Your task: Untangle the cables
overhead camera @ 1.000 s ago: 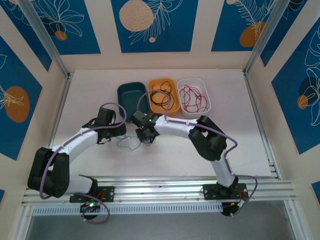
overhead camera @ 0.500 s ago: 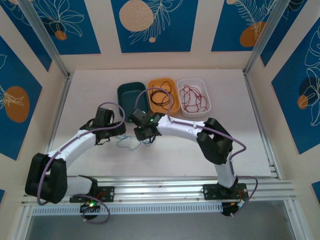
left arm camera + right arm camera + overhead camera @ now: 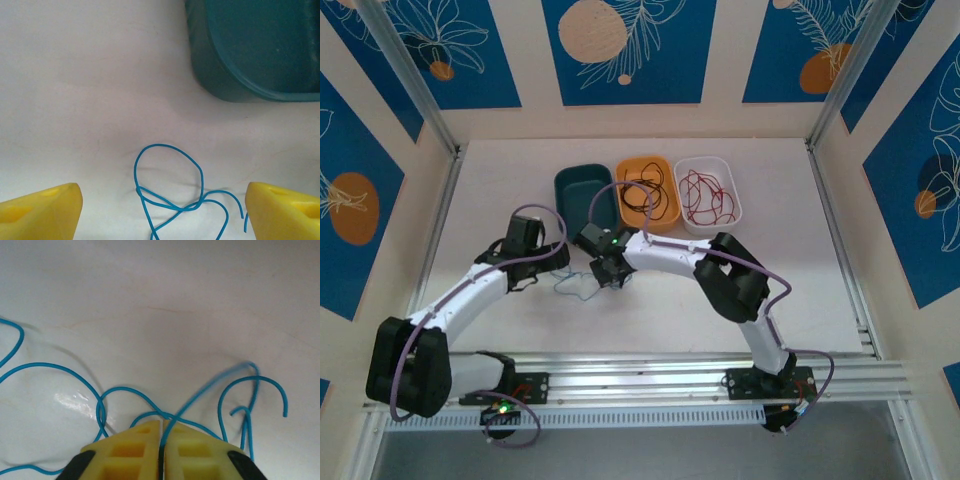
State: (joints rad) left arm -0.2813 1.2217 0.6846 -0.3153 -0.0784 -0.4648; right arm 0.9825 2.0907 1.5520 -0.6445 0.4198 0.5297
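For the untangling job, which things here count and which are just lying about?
Job: blue cable, pinched in the shut right gripper; open left gripper.
Just there: teal bin; orange bin holding the black cable; white bin holding the red cable.

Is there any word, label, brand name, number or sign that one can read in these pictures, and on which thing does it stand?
None: no readable text in any view.
The teal bin, orange bin and white bin are plain.
The blue wall panels carry only leaf and circle drawings, no letters.
The blue cable bears no tag.
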